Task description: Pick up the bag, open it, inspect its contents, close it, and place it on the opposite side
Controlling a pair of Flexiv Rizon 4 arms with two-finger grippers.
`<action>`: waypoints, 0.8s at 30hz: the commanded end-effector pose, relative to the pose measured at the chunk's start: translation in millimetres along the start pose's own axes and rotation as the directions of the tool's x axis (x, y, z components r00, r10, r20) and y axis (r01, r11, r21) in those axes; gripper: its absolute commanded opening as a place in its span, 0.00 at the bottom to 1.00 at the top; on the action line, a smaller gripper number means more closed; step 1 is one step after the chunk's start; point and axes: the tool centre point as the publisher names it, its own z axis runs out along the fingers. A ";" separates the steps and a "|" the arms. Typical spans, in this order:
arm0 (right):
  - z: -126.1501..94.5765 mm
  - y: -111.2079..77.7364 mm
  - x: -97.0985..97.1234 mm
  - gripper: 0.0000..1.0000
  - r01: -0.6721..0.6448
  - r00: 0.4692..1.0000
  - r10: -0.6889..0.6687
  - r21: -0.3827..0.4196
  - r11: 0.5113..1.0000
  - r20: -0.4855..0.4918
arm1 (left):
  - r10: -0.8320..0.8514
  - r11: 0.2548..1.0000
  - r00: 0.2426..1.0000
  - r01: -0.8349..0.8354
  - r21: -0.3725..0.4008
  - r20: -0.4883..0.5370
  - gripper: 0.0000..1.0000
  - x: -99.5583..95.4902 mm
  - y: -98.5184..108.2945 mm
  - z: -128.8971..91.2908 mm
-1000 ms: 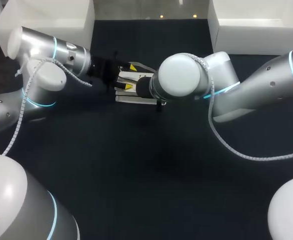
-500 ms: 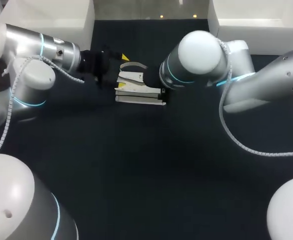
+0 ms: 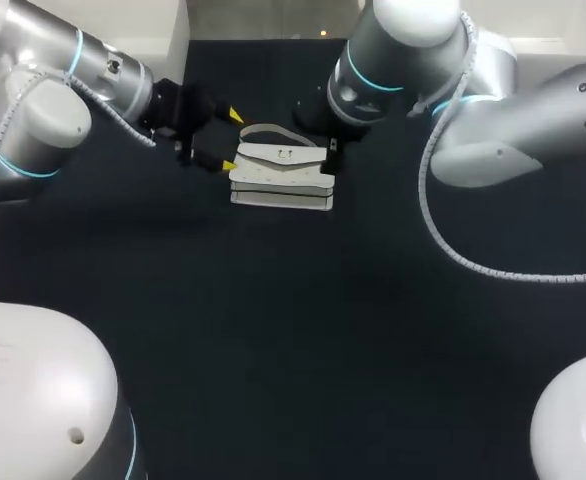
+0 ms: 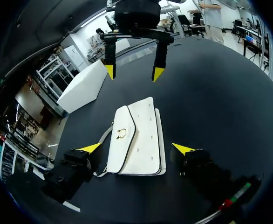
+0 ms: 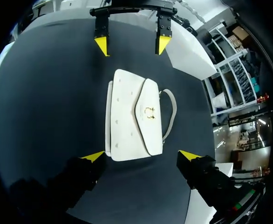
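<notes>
white bag point(image 3: 280, 175) lies flat at the far middle of the dark matte table point(image 3: 293, 330), well apart from the near edge. its flap is shut, with a small metal clasp point(image 4: 121, 134) facing up and a thin strap point(image 5: 170, 109) looped along the far side. left gripper point(image 3: 231, 140) sits just off the bag's left end and right gripper point(image 4: 133, 72) off its right end. both have fingers spread wide, gripping nothing. a plain white box point(image 4: 83, 86) stands at the far left corner.

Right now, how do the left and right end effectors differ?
The left end effector sits off the bag's left end, the right end effector off its right. In the head view the left's yellow tips show; the right's hide under its arm. Both open, clear of the bag.
</notes>
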 end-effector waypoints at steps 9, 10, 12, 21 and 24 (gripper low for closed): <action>-9.0 -3.5 -9.7 1.00 0.004 0.983 -0.024 -0.111 0.994 -0.180 | -0.037 0.998 0.990 0.029 -0.060 -0.134 1.00 -4.4 3.7 -8.0; -9.0 -3.5 -9.7 1.00 0.004 0.983 -0.024 -0.111 0.994 -0.180 | -0.037 0.998 0.990 0.029 -0.060 -0.134 1.00 -4.4 3.7 -8.0; -9.0 -3.5 -9.7 1.00 0.004 0.983 -0.024 -0.111 0.994 -0.180 | -0.037 0.998 0.990 0.029 -0.060 -0.134 1.00 -4.4 3.7 -8.0; -9.0 -3.5 -9.7 1.00 0.004 0.983 -0.024 -0.111 0.994 -0.180 | -0.037 0.998 0.990 0.029 -0.060 -0.134 1.00 -4.4 3.7 -8.0; -3.0 15.7 -25.5 1.00 -0.220 0.947 0.189 -0.094 0.971 -0.261 | -0.206 0.978 0.976 0.202 -0.058 -0.075 1.00 -9.5 -9.3 -1.5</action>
